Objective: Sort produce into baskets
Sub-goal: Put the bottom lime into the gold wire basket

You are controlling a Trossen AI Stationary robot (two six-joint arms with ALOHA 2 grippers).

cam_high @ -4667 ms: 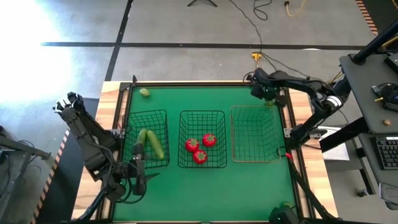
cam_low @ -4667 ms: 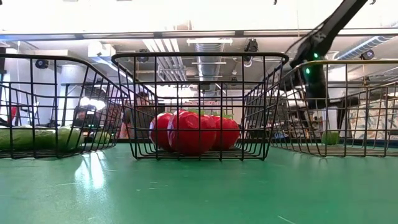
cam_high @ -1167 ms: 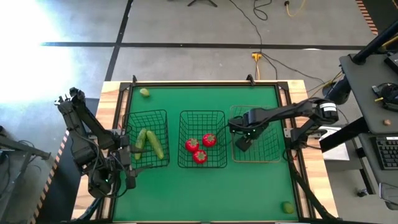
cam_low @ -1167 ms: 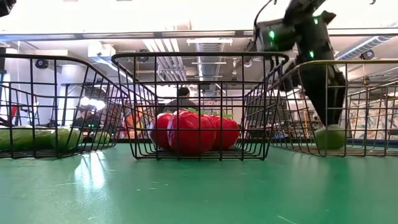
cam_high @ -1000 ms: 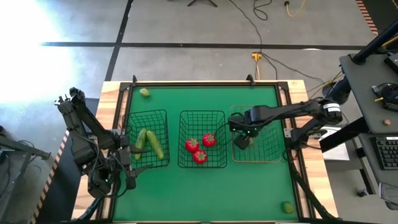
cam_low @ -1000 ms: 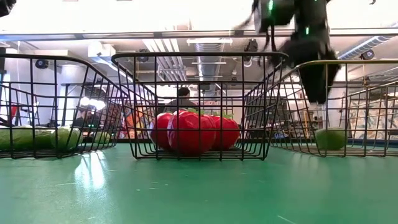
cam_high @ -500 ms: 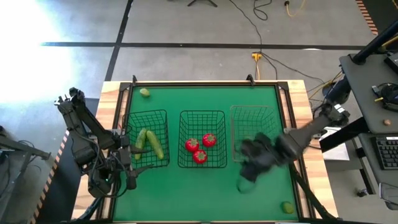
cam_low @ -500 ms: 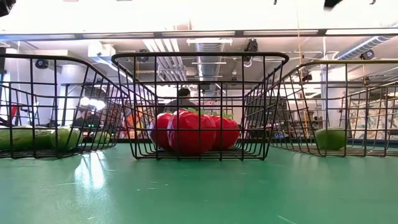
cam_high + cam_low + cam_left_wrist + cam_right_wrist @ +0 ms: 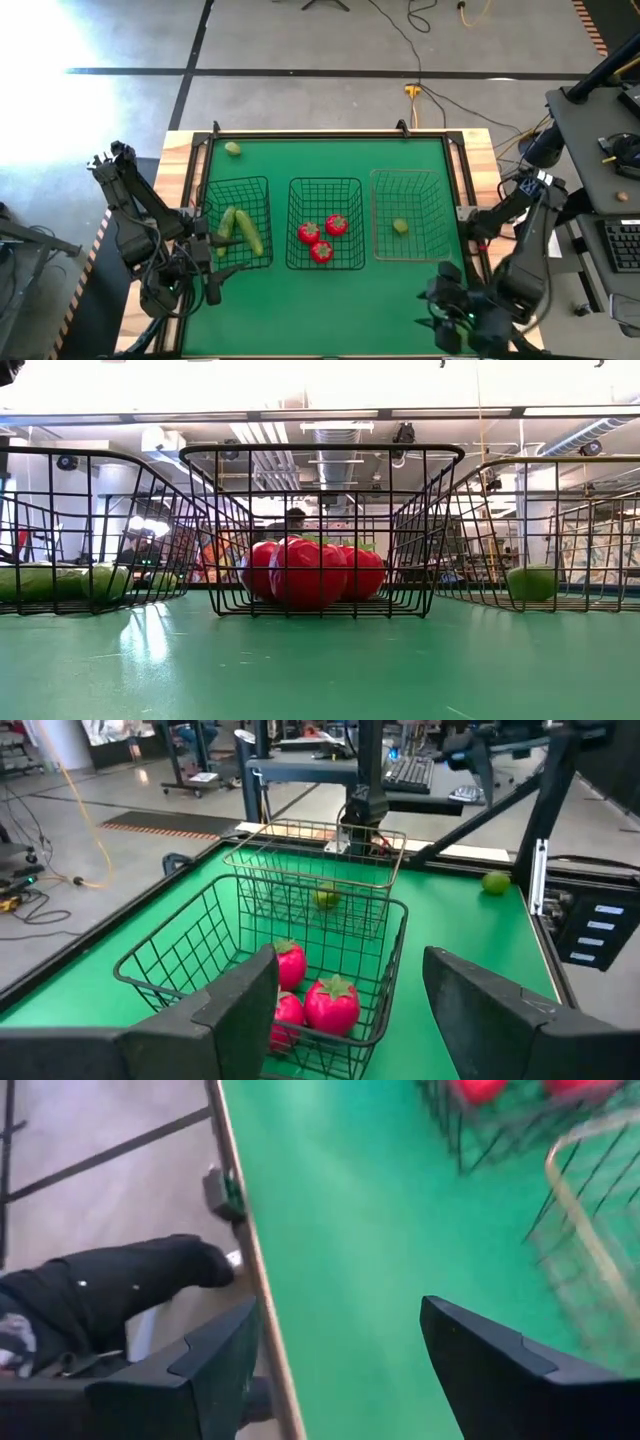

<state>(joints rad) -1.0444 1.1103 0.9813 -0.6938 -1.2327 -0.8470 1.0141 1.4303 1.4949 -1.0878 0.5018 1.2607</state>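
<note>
Tan wire basket point(image 9: 410, 229) holds one lime point(image 9: 400, 226); the right gripper point(image 9: 446, 322) hangs near the table corner beyond it, fingers spread wide and empty. Left gripper point(image 9: 222, 278), also open and empty, waits by the cucumber basket point(image 9: 236, 224).

The flat table mat point(image 9: 330, 300) was a solid green. Two square wire-grid baskets, the left one point(image 9: 236, 188) and the middle one point(image 9: 325, 186), were black; the third square basket point(image 9: 412, 178) was a paler tan wire. Three round tomatoes point(image 9: 321, 237) were bright red (green tops showed from the left wrist camera), two long cucumbers point(image 9: 241, 229) green, and the small round lime point(image 9: 400, 226) yellow-green.
</note>
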